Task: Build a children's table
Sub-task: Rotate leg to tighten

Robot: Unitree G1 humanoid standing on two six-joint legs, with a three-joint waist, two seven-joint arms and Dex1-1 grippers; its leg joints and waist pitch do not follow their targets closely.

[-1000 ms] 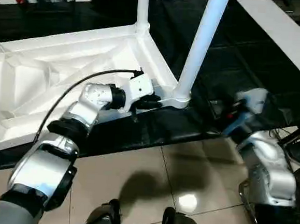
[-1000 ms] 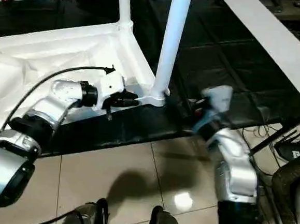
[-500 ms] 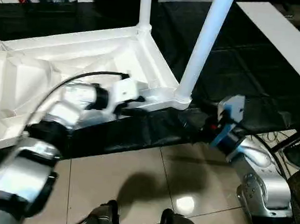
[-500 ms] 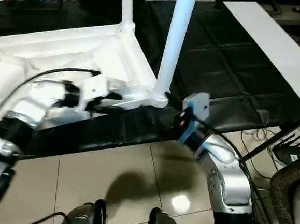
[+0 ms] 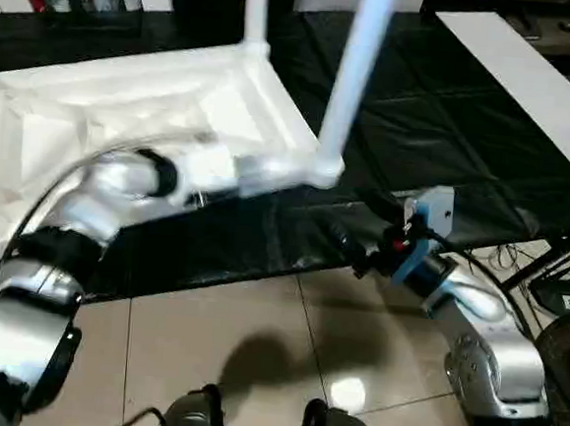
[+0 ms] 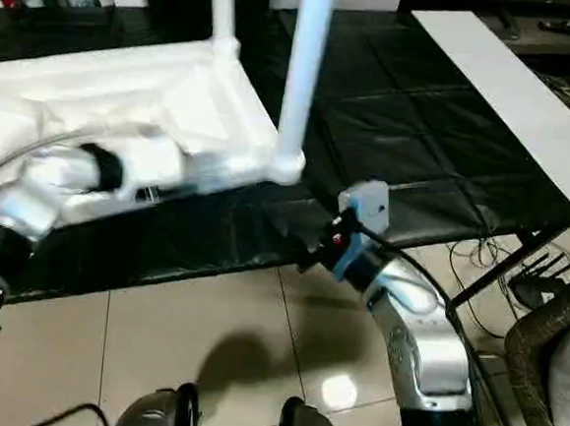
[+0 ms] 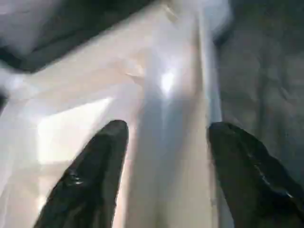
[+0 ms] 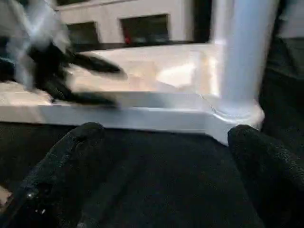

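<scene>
The table top [image 5: 126, 102] lies upside down on the black mat [image 5: 449, 137], its near corner close to the mat's front edge, with two legs [image 5: 353, 75] standing in their sockets. The left gripper [image 7: 161, 156] straddles the near rim, fingers apart and apparently gripping nothing, though blur makes that uncertain. The right gripper [image 8: 161, 175] hovers wide open and empty before the corner leg. Steady the top before fitting another leg.
</scene>
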